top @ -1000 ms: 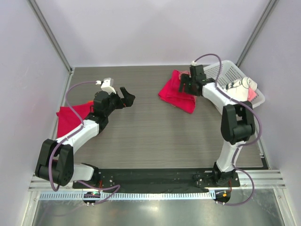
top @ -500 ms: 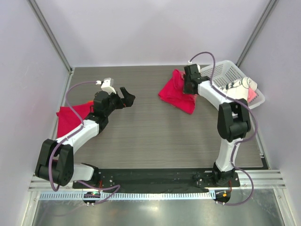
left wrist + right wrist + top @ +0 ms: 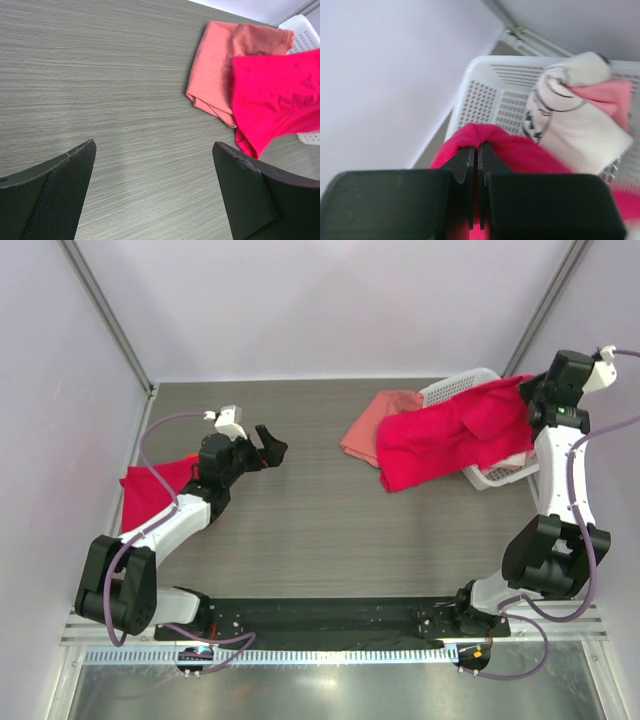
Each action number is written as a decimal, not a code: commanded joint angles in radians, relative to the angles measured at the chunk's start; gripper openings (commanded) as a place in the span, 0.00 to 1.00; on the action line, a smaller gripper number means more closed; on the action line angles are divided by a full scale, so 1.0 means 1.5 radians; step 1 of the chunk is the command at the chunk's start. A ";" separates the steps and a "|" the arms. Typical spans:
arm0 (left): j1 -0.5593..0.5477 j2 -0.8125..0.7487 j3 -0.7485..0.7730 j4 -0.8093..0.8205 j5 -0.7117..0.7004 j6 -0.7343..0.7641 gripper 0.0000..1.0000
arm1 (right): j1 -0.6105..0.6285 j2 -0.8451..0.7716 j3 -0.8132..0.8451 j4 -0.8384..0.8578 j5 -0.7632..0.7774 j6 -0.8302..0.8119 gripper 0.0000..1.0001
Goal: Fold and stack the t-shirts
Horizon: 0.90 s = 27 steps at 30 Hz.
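Note:
My right gripper (image 3: 533, 400) is raised by the right wall and shut on a crimson t-shirt (image 3: 440, 440). The shirt hangs stretched from the jaws over the basket down to the table. In the right wrist view the pinched red fold (image 3: 485, 135) bulges above the shut gripper (image 3: 477, 152). A salmon-pink t-shirt (image 3: 368, 425) lies flat on the table, its right part under the red one; the left wrist view shows it too (image 3: 217, 70). Another crimson t-shirt (image 3: 150, 488) lies at the left edge. My left gripper (image 3: 270, 445) is open over bare table (image 3: 155, 190), with nothing between its fingers.
A white mesh basket (image 3: 455, 390) stands at the back right, partly covered by the hanging shirt. It holds a white and pink cloth (image 3: 580, 120). The side walls stand close on both sides.
The right gripper shut on the crimson shirt and swung up and right, dragging it off the salmon-pink one and across the basket. The left arm has not moved.

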State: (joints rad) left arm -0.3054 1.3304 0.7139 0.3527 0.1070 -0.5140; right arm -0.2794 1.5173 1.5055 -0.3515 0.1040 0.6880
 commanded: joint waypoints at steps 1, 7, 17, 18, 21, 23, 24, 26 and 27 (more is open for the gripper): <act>0.003 -0.011 0.015 0.012 0.011 0.013 1.00 | -0.005 -0.022 -0.044 0.027 0.109 0.112 0.04; 0.003 -0.008 0.017 0.012 0.013 0.013 1.00 | 0.018 0.001 -0.057 0.031 0.066 0.043 0.88; 0.002 -0.002 0.021 0.012 0.018 0.011 1.00 | 0.236 -0.009 -0.132 -0.036 0.069 -0.155 0.78; 0.002 -0.003 0.021 0.012 0.018 0.011 1.00 | 0.256 -0.005 -0.147 -0.055 0.070 -0.162 0.80; 0.002 -0.003 0.020 0.013 0.018 0.011 1.00 | 0.319 0.029 -0.159 -0.102 0.107 -0.181 0.84; 0.002 -0.003 0.020 0.013 0.018 0.011 1.00 | 0.355 0.071 -0.161 -0.121 0.132 -0.188 0.87; 0.002 -0.003 0.020 0.014 0.019 0.010 1.00 | 0.360 0.084 -0.159 -0.132 0.129 -0.192 0.89; 0.002 -0.004 0.019 0.015 0.018 0.010 1.00 | 0.366 0.111 -0.155 -0.138 0.121 -0.192 0.89; 0.002 -0.004 0.019 0.016 0.017 0.010 1.00 | 0.370 0.136 -0.151 -0.141 0.116 -0.193 0.89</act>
State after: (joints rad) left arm -0.3054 1.3304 0.7139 0.3500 0.1181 -0.5144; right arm 0.2707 1.6650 1.2694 -0.5110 0.2424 0.4370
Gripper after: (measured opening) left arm 0.995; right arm 0.887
